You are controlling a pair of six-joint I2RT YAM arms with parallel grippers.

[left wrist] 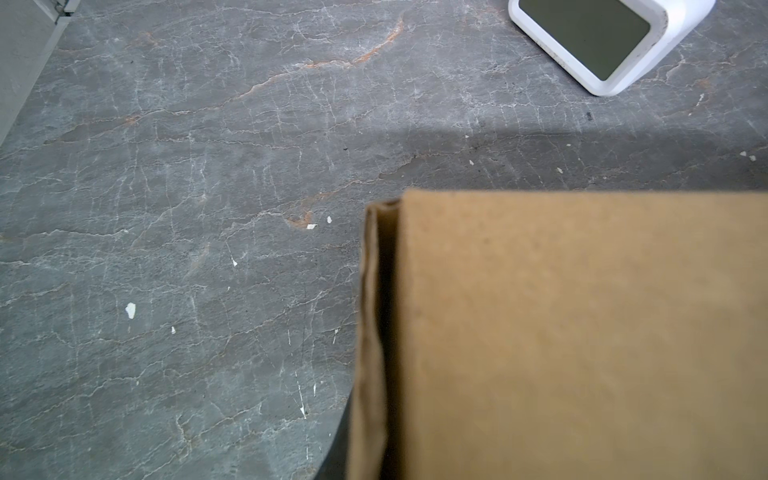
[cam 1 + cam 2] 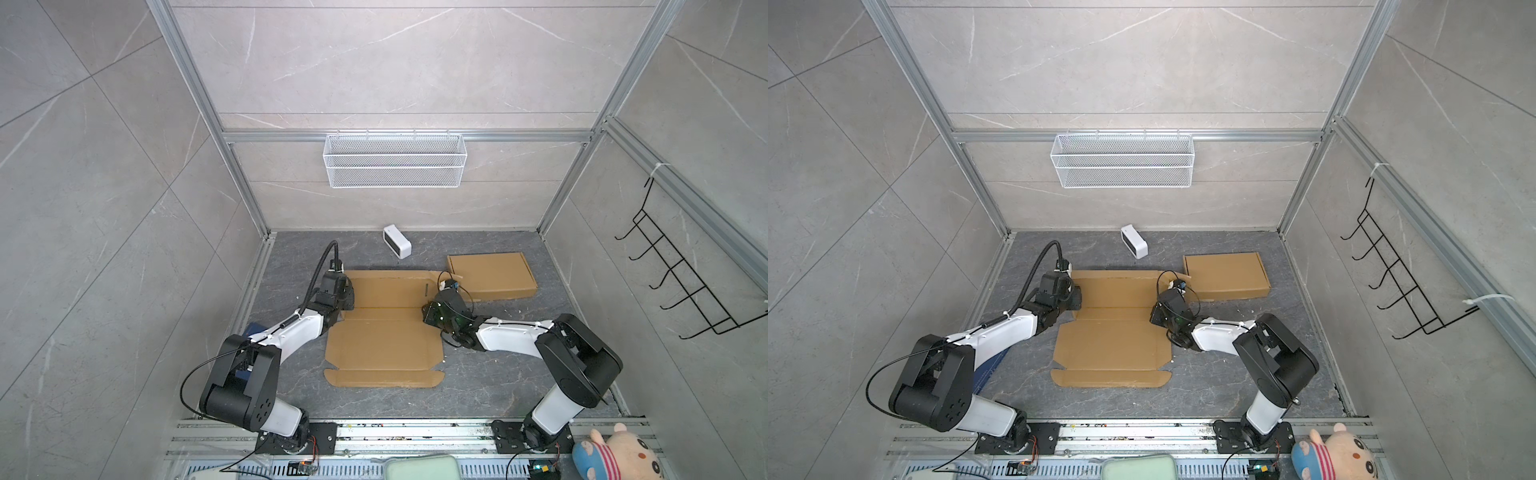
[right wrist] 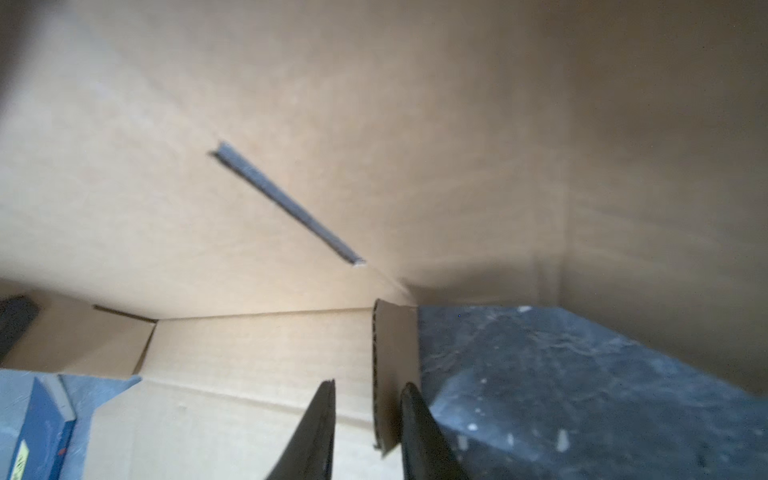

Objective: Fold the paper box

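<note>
Paper box [image 2: 382, 340] out flat in the middle of the dark marbled worktop [image 2: 478, 386], in plain sight in both top views; brown card, creases showing, its long front flap toward the arm bases and its rear panel stretched between the two arms. Left claw [image 2: 347, 297] sits right at the left edge of that rear panel; it is closed tight; from the left wrist camera its tips are out of sight, and a doubled-over card edge [image 1: 374, 316] rises close to the lens, so I cannot tell whether card is pinched in it.

Over to the right claw [image 3: 370, 384], down at the right edge of the same panel [image 2: 1156, 313]; the right wrist camera has both dark fingers [image 3: 322, 424] in frame with a narrow gap between them, and an upright side tab [image 3: 392, 365] standing in that gap; one finger is against the tab, the other just apart from it, so it straddles the tab without clamping it. Beyond the tab a card wall fills that view, with a thin slit [image 3: 286, 203] cut through it.

Around the edges: a second box, already folded [image 2: 492, 276], lies just behind the right arm, its corner near the flat one; a small white device with a dark screen [image 2: 397, 241] sits at the back, apart from the card; a white wire basket [image 2: 395, 160] hangs on the rear wall, a black hook rack [image 2: 681, 282] on the side wall; a plush toy [image 2: 615, 457] sits beside the right arm's base.
</note>
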